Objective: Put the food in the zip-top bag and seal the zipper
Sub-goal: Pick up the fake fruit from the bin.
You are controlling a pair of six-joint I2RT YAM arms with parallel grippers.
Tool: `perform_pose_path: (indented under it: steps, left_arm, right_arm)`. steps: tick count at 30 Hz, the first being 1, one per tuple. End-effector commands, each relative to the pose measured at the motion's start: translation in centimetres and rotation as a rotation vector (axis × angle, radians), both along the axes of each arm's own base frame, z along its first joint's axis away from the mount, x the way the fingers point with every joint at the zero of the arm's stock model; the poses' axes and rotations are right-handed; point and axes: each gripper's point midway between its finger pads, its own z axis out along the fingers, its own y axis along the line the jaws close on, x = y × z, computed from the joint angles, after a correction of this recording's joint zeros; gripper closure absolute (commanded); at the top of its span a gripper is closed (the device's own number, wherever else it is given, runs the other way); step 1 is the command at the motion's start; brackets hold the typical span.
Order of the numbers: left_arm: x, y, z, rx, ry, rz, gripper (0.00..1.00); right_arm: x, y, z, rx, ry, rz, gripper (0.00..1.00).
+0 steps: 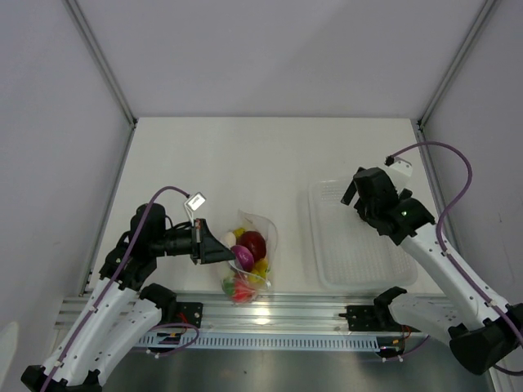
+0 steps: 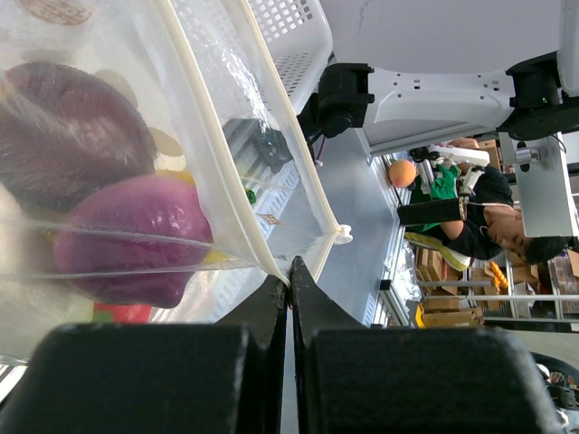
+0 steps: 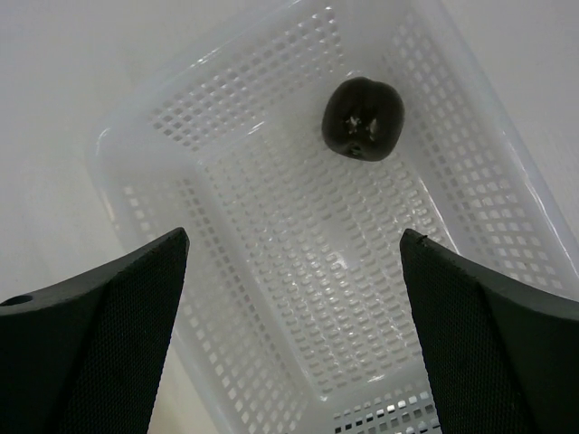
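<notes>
Black fingers of the left gripper (image 1: 219,247), closest to the arm bases, are pressed together on one edge of the zip-top bag (image 1: 265,224). They pinch it partway along one side of the zipper (image 2: 226,154), a pale press-seal strip along the mouth. The two sides of that strip appear to stand apart, so the mouth looks unsealed.

The step in hand seems to be fetching one last fruit. To do it well, the right gripper (image 3: 294,235), jaws spread wide and holding nothing, should come straight down with one finger on each side of the fruit. It should close gently, since a round piece could roll across the mesh floor. The left pinch should hold firm, so the mouth does not collapse before the drop.

The bag lies near the front edge of the table (image 1: 270,155), left of centre. Through its crinkly plastic show a purple piece (image 2: 127,240), a dark maroon fruit (image 2: 68,127), a yellow banana bunch (image 1: 239,234) and a red piece (image 1: 241,287) at the nearest end.

To the right and reaching farther back sits a perforated white tray (image 3: 470,181). It holds a single dark round fruit (image 3: 363,118), lying toward one end, directly beneath the right gripper.
</notes>
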Motion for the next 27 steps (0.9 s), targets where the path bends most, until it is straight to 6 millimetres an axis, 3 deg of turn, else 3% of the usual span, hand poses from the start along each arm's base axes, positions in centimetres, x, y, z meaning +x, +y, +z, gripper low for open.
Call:
perform_pose_path:
  steps: [1, 15, 27]
  left_arm:
    - [0.1, -0.1, 1.4, -0.026, -0.060, -0.015, 0.99]
    - [0.2, -0.2, 0.8, -0.025, -0.047, -0.018, 0.99]
    - [0.5, -0.4, 0.3, -0.032, -0.029, -0.017, 0.99]
  right_arm:
    - [0.9, -1.5, -0.4, -0.010, -0.026, -0.086, 0.01]
    - [2.0, -5.1, -6.6, -0.033, 0.091, -0.272, 0.01]
    - [5.1, -5.6, -10.6, -0.012, 0.135, -0.269, 0.01]
